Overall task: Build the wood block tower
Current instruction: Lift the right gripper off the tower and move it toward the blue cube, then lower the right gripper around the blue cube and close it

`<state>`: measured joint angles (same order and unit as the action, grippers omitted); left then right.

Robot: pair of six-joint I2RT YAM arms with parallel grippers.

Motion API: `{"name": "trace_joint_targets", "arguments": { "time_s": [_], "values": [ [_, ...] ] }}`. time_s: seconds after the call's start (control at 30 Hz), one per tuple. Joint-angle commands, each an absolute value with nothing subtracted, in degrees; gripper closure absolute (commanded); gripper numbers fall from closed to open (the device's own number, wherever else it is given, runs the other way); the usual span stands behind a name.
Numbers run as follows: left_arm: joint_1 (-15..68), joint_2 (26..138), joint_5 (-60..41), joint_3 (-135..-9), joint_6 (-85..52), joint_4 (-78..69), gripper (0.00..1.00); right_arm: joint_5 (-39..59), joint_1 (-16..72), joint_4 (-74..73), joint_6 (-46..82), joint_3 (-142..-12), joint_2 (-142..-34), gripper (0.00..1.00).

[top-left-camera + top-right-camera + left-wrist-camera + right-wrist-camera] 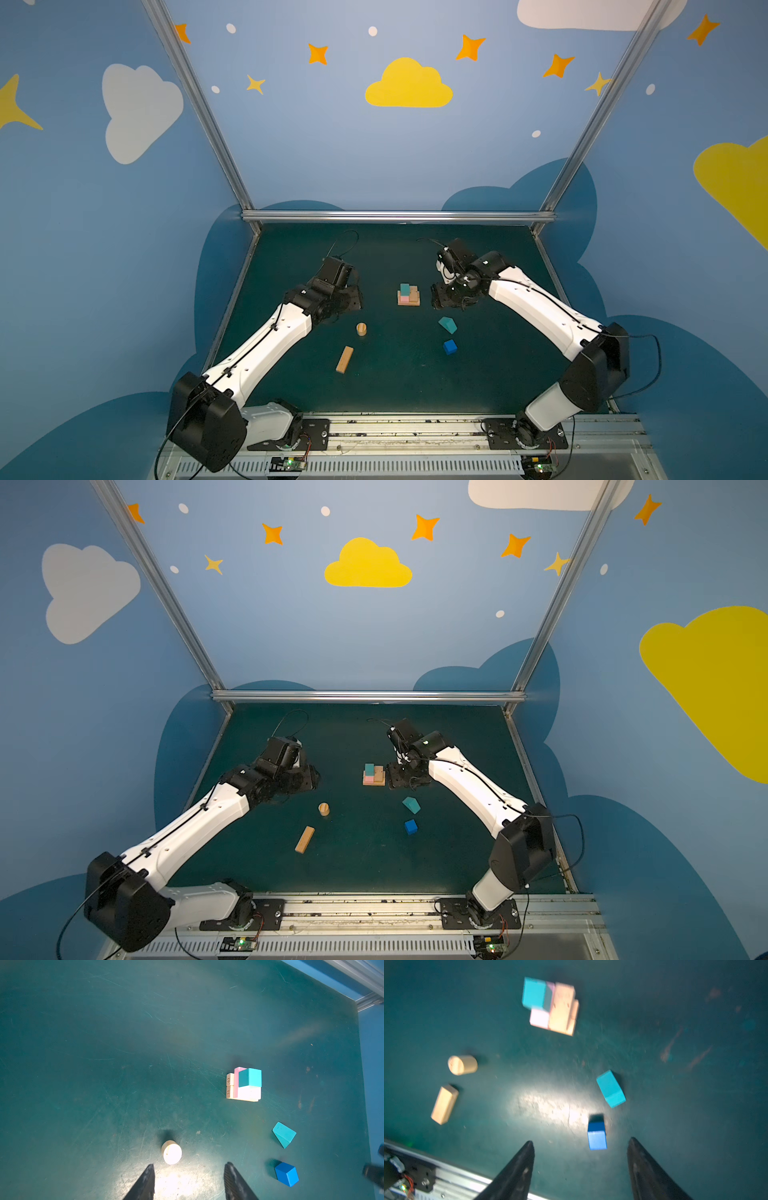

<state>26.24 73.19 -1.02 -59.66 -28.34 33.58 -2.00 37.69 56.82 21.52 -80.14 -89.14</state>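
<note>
Tan, pink and teal wood-block tower (408, 296) stands central, presumably reachable from both sides — left hand (189, 1167) and right hand (581, 1140) spread, empty.

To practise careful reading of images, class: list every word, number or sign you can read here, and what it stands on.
"62": end face of a tan base bar of the wood block tower, left wrist view.
"51": end face of the neighbouring tan base bar; the first character might be an S.
No other text can be made out.
</note>
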Motion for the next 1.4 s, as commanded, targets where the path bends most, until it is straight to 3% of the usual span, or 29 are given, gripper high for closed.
{"name": "trace_joint_targets", "arguments": {
  "time_s": [0.0,0.43,1.37],
  "values": [
    [25.93,73.66,-1.23,-60.22,-29.95,33.06,0.46,0.35,37.59,53.73,20.45,-74.57,-83.52,0.33],
    [25.95,72.96,-0.62,-57.79,-33.61,30.11,0.47,3.48,40.04,47.18,24.07,-59.12,-78.29,0.39],
    [25.93,71.21,0.09,-54.67,-34.44,29.79,0.48,-1.47,40.27,43.09,22.53,-54.54,-88.15,0.41]
  ]
}}
